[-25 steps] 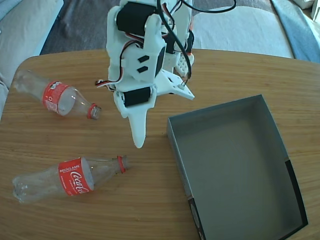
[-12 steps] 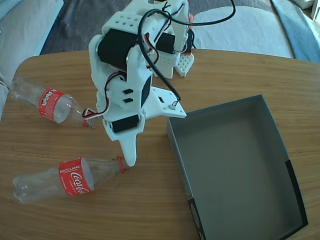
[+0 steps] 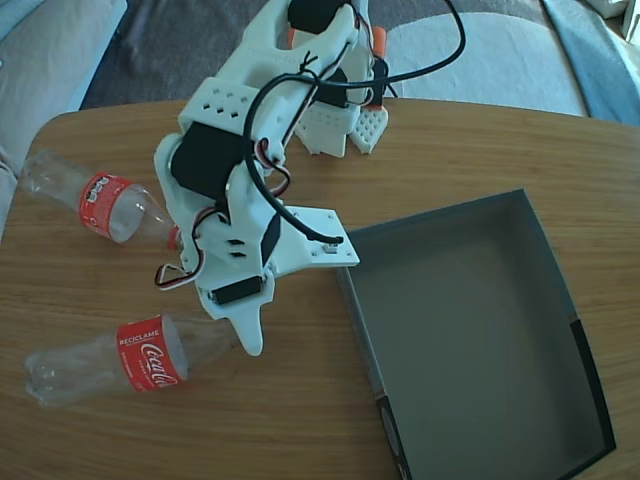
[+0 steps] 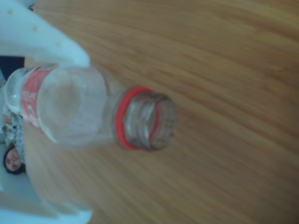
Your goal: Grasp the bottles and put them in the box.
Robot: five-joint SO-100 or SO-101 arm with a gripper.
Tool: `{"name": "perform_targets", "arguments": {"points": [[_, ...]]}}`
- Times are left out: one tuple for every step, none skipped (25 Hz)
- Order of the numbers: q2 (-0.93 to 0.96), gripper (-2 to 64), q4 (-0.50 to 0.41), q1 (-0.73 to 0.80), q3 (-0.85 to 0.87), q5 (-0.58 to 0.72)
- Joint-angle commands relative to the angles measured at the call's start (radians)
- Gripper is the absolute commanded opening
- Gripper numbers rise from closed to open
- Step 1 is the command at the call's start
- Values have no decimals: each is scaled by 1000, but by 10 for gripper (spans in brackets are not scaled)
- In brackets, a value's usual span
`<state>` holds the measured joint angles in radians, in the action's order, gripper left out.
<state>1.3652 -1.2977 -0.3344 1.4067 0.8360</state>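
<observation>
Your claw (image 3: 247, 335) hangs low over the wooden desk (image 3: 470, 150) in the fixed view, its white tip at the neck end of the near bottle (image 3: 125, 360), which lies on its side toward the lower left. The far bottle (image 3: 95, 198) lies near the desk's left edge, partly behind the arm. The box (image 3: 455, 330) sits open and empty to the right, well apart from both.

From the wrist view, the near bottle (image 4: 93, 112) fills the picture, uncapped mouth toward the camera, red ring behind the threads. White fingers (image 4: 42, 37) show above and below its shoulder, spread and not yet closed on it.

Judge it light, thin-walled and slick, apt to roll or dent. Take it at the stiffer neck and shoulder, gently.
</observation>
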Motion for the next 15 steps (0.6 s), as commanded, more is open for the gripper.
{"name": "perform_targets", "arguments": {"points": [[-25,368,6,3,-74,6],[-43,368,6,2,-84,8],[-63,368,6,-2,-98,8],[-83,368,6,-5,-114,8],[-101,368,6,-8,-126,8],[-120,368,6,-9,-137,8],[-137,368,6,-20,-146,9],[-155,368,6,-25,-156,9],[-170,368,6,-28,-169,9],[-184,368,6,-29,-181,9],[-198,368,6,-37,-193,9],[-212,368,6,-44,-207,9],[-227,368,6,-48,-221,9],[-242,368,6,-55,-236,9],[-258,368,6,-61,-250,9]]}}
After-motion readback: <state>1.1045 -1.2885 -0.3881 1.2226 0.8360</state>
